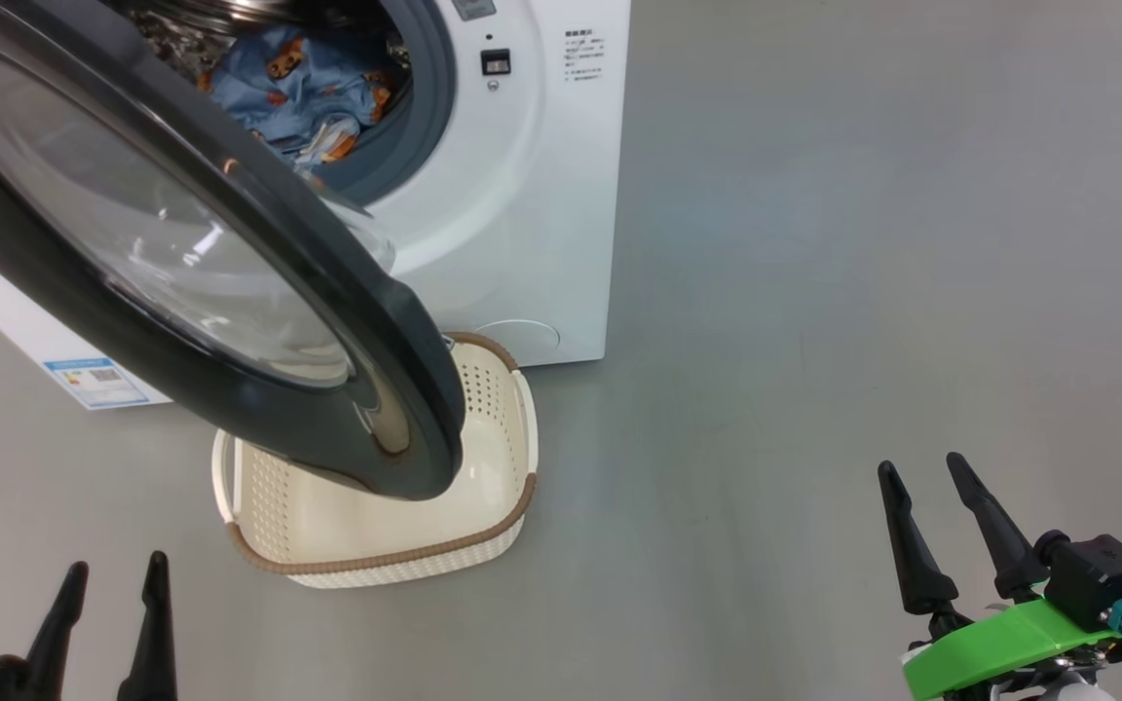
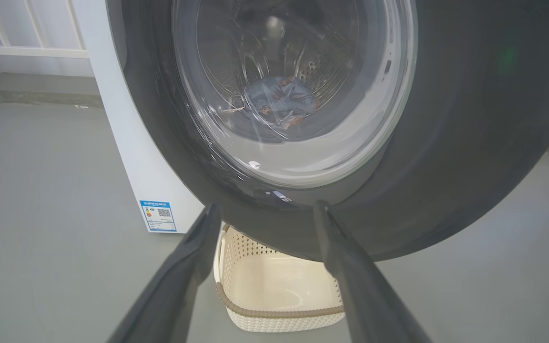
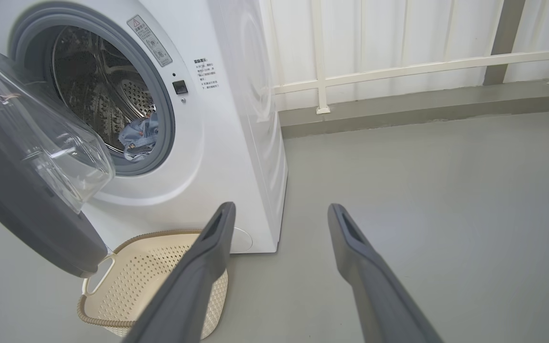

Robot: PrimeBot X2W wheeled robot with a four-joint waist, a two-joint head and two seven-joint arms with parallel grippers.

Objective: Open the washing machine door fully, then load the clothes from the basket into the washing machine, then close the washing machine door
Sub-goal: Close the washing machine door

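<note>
The washing machine door (image 1: 181, 253) covers part of the basket (image 1: 498, 409) and is cut off at left. The label sticker (image 1: 93, 382) has unreadably small print.

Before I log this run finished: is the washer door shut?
No, the door stands wide open, and blue clothes show in the uncovered drum.

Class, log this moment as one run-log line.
door open; clothes in drum; basket empty; left gripper jaws open; right gripper jaws open

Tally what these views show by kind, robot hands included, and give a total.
washing machine: 1
washing machine door: 1
basket: 1
clothes heap in the drum: 1
hands: 2, left hand, right hand
Total: 6
</note>
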